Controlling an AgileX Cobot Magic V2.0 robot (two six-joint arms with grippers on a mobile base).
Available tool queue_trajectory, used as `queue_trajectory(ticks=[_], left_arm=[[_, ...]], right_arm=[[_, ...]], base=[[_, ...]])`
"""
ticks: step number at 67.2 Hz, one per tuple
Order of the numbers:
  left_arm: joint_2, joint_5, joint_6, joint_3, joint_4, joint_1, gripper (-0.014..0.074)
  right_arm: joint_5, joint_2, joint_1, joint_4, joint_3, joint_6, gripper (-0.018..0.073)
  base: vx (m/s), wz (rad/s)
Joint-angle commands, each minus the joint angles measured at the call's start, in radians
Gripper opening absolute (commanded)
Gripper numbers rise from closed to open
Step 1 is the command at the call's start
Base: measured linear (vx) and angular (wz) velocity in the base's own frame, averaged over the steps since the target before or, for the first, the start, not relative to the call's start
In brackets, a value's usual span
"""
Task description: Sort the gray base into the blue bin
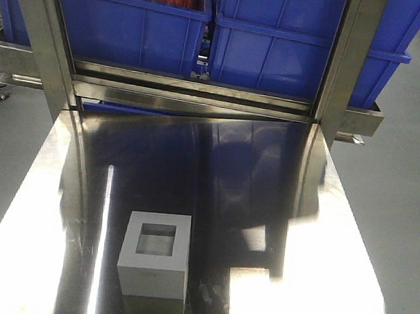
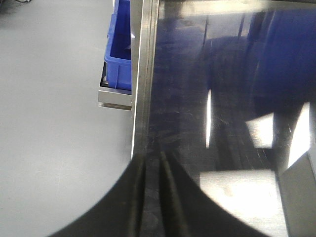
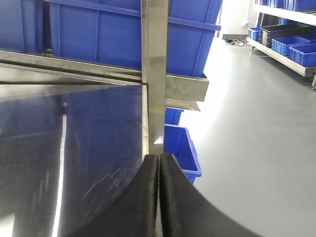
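Spotted gray base (image 1: 155, 254) on steel table (image 1: 264, 205), toward table's near edge and left of its middle, recess up, flat on a plain face. Stable that way, likely staged for pickup. Untouched. Marking blue bin (image 1: 298, 47) as the right crate just past table's far edge, up on the rail. Guessing that one, given red stuff in neighbouring crate (image 1: 133, 27). Right gripper (image 3: 158, 158) over table's right edge, aimed roughly level at the far post (image 3: 157, 74), with fingers pressed together on nothing. Left gripper (image 2: 152, 160) over table's left edge, tips looking closed and empty too, though blurry. Both parked wide of table's middle, probably to keep the front view unblocked. No reach begun yet.
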Motion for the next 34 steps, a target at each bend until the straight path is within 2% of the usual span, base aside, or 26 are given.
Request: queue_trajectory(ticks=[1, 10, 17, 30, 34], left_arm=[[0.008, -0.054, -0.001, -0.036, -0.010, 0.001, 0.0184], [0.008, -0.054, 0.000, -0.036, -0.010, 0.001, 0.0330], [0.008, -0.071, 0.000, -0.036, -0.010, 0.001, 0.0405], [0.008, -0.079, -0.002, -0.036, -0.010, 0.001, 0.0429], [0.008, -0.083, -0.025, -0.036, -0.010, 0.001, 0.0429]], right_arm=[[-0.082, -0.008, -0.006, -0.009, 0.005, -0.007, -0.0005], [-0.082, -0.008, -0.006, -0.009, 0.005, -0.007, -0.0005], [-0.082, -0.008, -0.006, -0.009, 0.005, -0.007, -0.0005], [-0.078, -0.008, -0.006, -0.009, 0.005, -0.007, -0.0005], [-0.078, -0.008, -0.006, -0.009, 0.005, -0.007, -0.0005]], base=[[0.00, 0.00], [0.00, 0.00], [0.00, 0.00], [0.00, 0.00], [0.00, 0.00]])
